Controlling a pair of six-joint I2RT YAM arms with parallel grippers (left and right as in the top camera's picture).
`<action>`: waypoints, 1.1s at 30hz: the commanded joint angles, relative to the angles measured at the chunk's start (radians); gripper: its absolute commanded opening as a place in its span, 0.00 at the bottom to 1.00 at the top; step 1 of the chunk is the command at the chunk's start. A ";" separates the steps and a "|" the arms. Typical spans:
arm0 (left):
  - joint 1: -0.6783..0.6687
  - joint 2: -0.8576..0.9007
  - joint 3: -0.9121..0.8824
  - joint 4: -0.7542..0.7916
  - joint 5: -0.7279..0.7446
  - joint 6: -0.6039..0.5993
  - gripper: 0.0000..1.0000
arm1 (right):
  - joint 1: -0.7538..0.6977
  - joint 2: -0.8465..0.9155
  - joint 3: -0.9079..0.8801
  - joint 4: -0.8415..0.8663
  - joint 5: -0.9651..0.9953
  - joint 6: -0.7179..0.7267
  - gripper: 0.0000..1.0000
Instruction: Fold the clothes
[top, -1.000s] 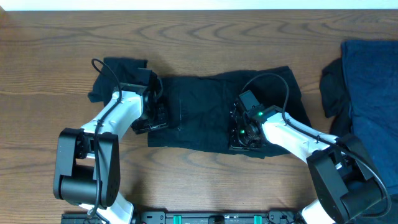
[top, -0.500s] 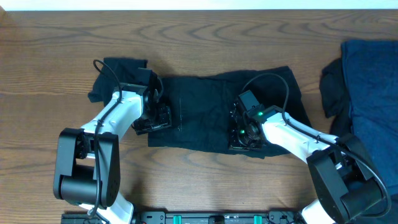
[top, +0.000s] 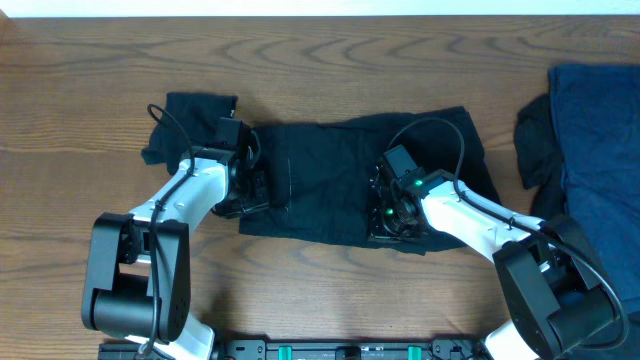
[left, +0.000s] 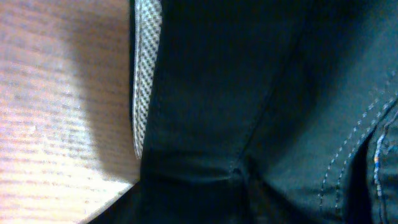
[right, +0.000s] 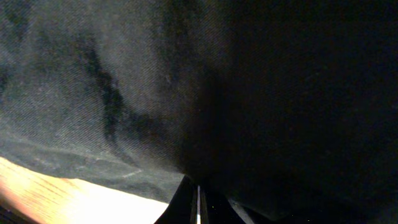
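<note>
A black garment (top: 340, 170) lies spread across the middle of the wooden table. My left gripper (top: 252, 188) sits at its left edge. In the left wrist view the black cloth (left: 249, 93), with white stitching and a checkered inner band (left: 146, 74), bunches into the dark jaws (left: 236, 205), which are closing on it. My right gripper (top: 388, 218) is low on the garment's front edge, right of centre. In the right wrist view its fingers (right: 198, 205) are closed together under the draped cloth (right: 124, 93).
A blue cloth (top: 600, 150) lies at the right edge of the table with a dark garment (top: 535, 140) beside it. A rumpled black piece (top: 190, 120) lies at the garment's far left end. Bare wood (top: 300, 290) runs along the front.
My left arm has shifted slightly, with its gripper closing at the garment's left edge. The right arm and the garment look unchanged.
</note>
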 joint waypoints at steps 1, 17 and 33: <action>-0.002 0.049 -0.048 -0.007 0.021 0.002 0.40 | 0.011 0.000 -0.018 0.003 0.016 0.007 0.03; -0.002 0.047 0.019 -0.068 0.021 0.010 0.06 | -0.055 -0.035 0.071 0.001 -0.077 0.000 0.01; -0.002 -0.093 0.259 -0.264 0.019 0.031 0.06 | -0.097 -0.086 0.214 -0.033 -0.025 -0.002 0.01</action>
